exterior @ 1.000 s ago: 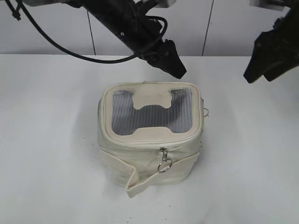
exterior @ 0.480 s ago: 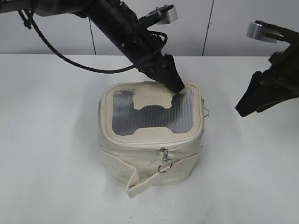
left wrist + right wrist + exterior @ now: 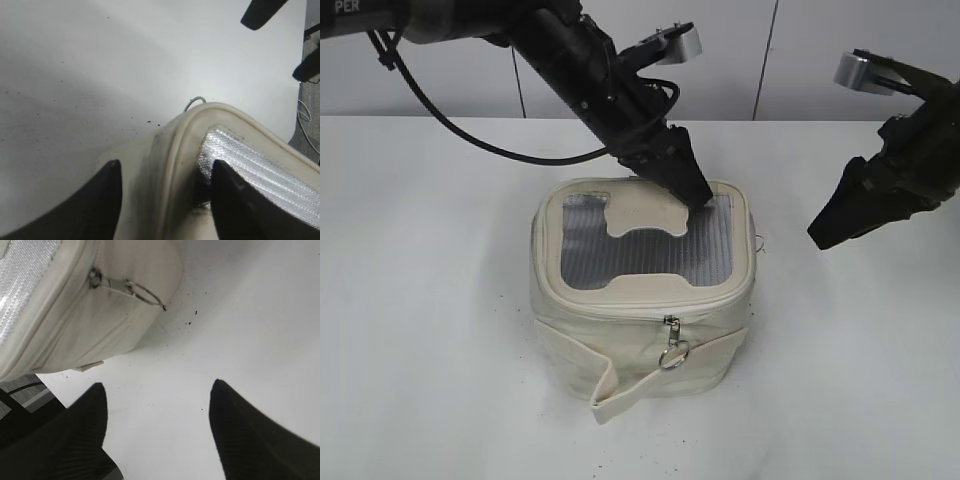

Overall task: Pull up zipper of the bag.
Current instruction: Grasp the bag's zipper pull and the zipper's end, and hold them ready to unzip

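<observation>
Cream canvas bag [image 3: 645, 290]: sits on the white table [image 3: 430, 300], its silver mesh lid panel facing up; it lies below and between the two arms.
Left gripper [image 3: 162, 200]: parted wide, holding nothing; in its wrist view the far corner rim of the lid runs up between the two dark fingers [image 3: 95, 210]. In the exterior view its tip rests on or just above the rear right corner of the lid; contact I cannot confirm.
Front zipper pull [image 3: 671, 345]: hangs on the near face of the bag, its ring dangling below the seam, on the far side of the bag from the left gripper.
Side zipper pull [image 3: 127, 288]: a tab with a wire ring, lying along the seam on the bag's right side; it is ahead of the right gripper and off to its left.
Right gripper [image 3: 157, 435]: spread open and empty, hovering over bare table, apart from the bag.
Zipper axis: the seam circles the lid's rim, so a pull would travel along that edge.
Nearer arm: the right gripper is nearer to the side pull, judging from its wrist view, while the left looks placed to steady the lid.
</observation>
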Robot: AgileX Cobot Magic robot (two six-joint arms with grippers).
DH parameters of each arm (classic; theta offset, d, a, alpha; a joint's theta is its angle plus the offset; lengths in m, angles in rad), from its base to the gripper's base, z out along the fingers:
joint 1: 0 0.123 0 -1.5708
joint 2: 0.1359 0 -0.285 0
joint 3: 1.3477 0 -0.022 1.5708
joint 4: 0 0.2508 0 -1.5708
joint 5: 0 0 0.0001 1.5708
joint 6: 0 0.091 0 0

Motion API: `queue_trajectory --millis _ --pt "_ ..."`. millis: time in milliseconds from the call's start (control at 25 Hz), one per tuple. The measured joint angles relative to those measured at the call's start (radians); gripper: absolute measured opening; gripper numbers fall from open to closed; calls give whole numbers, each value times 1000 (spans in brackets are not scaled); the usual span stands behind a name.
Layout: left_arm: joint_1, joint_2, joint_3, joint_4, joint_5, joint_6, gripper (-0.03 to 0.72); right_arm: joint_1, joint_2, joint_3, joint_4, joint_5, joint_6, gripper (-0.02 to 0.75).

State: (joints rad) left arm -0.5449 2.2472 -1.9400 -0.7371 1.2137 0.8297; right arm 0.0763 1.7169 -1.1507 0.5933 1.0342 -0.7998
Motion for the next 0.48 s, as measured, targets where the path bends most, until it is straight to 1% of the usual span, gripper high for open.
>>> queue_trajectory --millis 40,120,320,360,480 --pt "0 4 0 -3 3 0 393 0 0 0 1 -4 -10 501" --pt "-3 6 0 -2 7 0 320 0 4 0 6 -16 -35 501" --pt "-16 6 0 20 6 0 85 0 47 0 65 -25 -164 501" --pt "-17 6 0 20 6 0 52 0 56 0 80 -25 -189 501" --pt "-18 6 0 22 6 0 49 0 85 0 107 -25 -259 485"
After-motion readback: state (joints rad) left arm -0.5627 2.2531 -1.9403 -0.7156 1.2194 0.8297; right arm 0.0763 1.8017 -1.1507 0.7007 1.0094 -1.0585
